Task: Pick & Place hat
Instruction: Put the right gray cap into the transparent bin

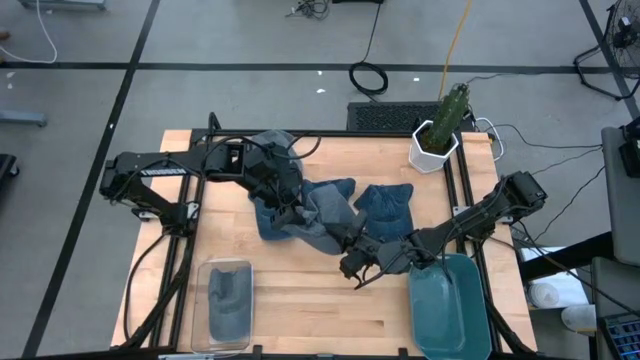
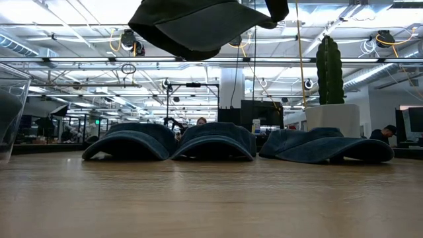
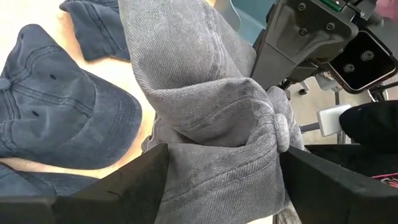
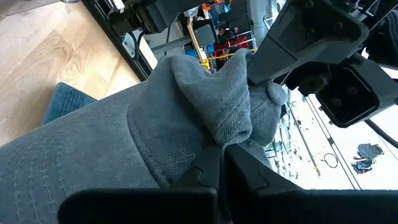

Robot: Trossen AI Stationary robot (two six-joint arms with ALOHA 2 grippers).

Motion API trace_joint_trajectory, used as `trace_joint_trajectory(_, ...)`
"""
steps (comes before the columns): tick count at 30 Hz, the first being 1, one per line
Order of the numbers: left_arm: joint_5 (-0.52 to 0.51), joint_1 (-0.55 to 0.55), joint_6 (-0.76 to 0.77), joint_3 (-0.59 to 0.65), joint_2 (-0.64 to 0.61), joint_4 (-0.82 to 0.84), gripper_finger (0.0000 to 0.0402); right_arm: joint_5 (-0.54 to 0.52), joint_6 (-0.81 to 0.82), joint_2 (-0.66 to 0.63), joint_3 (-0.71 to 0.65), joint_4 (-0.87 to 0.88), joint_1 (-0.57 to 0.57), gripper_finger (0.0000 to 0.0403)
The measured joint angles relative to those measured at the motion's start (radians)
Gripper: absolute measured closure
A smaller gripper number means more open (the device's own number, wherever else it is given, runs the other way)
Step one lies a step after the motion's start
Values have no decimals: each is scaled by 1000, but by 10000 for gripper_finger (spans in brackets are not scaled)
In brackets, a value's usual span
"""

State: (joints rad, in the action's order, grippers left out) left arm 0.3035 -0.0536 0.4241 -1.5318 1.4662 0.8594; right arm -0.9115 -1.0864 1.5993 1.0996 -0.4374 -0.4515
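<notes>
A grey corduroy hat [image 1: 325, 222] hangs in the air between both grippers; in the low view the hat [image 2: 198, 26] floats well above the table. My left gripper [image 1: 292, 215] comes from the table's left and is part open around its crown. My right gripper [image 1: 352, 262] comes from the right and is shut on a fold of the same hat [image 4: 124, 149]. Three blue hats [image 2: 129, 142] [image 2: 215, 141] [image 2: 324, 147] rest on their brims and rims on the table below. My left gripper [image 3: 221, 168] has the bunched crown [image 3: 217, 130] of the grey hat between its two fingers [image 3: 140, 180], which stand wide apart on either side of it. The cloth is gathered in several folds. The hat is lifted clear of the table. My right gripper [image 4: 221, 165] pinches a raised fold of the hat's cloth [image 4: 227, 118] between its two fingers [image 4: 202, 174], just beside the left gripper's hold. The brim side [image 4: 74, 162] spreads out toward the camera. The hat is clear of the table.
A clear bin [image 1: 228, 300] at the table's near left holds a grey hat. A teal bin [image 1: 450, 305] sits at the near right, under the right arm. A cactus in a white pot [image 1: 435, 140] stands at the far right corner.
</notes>
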Motion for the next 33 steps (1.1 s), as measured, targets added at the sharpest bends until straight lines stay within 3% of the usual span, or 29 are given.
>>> trace_joint_trajectory(16, -43, 0, -18, 0, 0, -5, 110, 0, 0, 0, 0, 0, 0, 403)
trace_joint_trajectory(24, 33, 22, -47, 0, 0, -5, 110, 1, 1, 0, 0, 0, 0, 403)
trace_joint_trajectory(33, 50, 53, -56, 0, 0, -13, 121, 2, 1, 0, 0, 0, 0, 403)
